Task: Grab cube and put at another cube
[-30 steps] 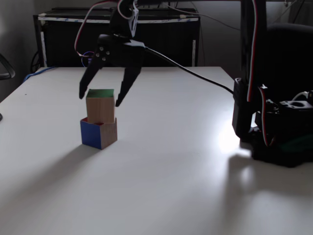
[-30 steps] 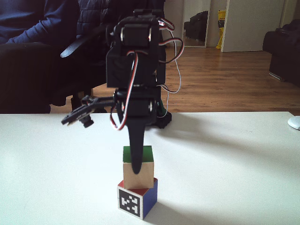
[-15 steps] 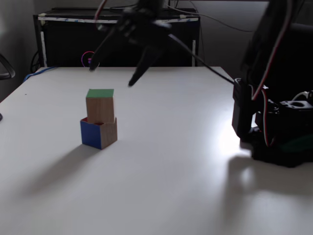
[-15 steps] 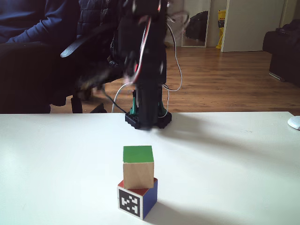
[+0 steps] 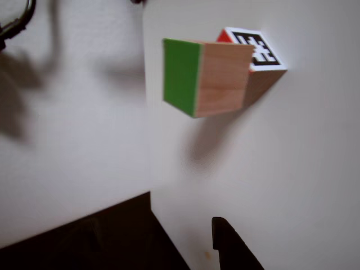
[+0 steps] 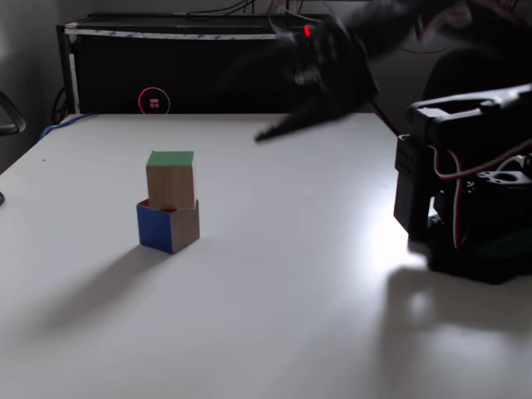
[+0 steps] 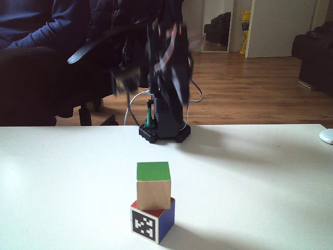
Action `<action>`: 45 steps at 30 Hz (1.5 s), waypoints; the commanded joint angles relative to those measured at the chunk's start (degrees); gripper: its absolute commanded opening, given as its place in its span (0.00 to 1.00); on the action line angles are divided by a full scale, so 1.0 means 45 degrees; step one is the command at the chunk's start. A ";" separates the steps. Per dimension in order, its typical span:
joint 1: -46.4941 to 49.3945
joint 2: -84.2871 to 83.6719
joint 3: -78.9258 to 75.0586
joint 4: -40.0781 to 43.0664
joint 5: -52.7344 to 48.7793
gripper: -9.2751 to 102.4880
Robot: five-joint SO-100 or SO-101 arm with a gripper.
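the cube sits stacked on top of another cube on the white bench, green face up, a bit off-centre. the other view shows the pair sideways. the gripper hangs in the air well off to the right in a fixed view, heavily blurred, so can't tell how the jaws stand. nothing's in them.

White table: marker cube directly on it, arm base.
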 commanded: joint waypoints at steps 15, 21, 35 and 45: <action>0.1387 0.2969 0.4473 0.0605 0.0000 0.08; 0.1621 0.2969 0.4336 0.1934 -0.0156 0.08; 0.2422 0.2949 0.4023 0.3262 -0.0937 0.08; 0.1797 0.2949 0.4023 0.3262 -0.1328 0.08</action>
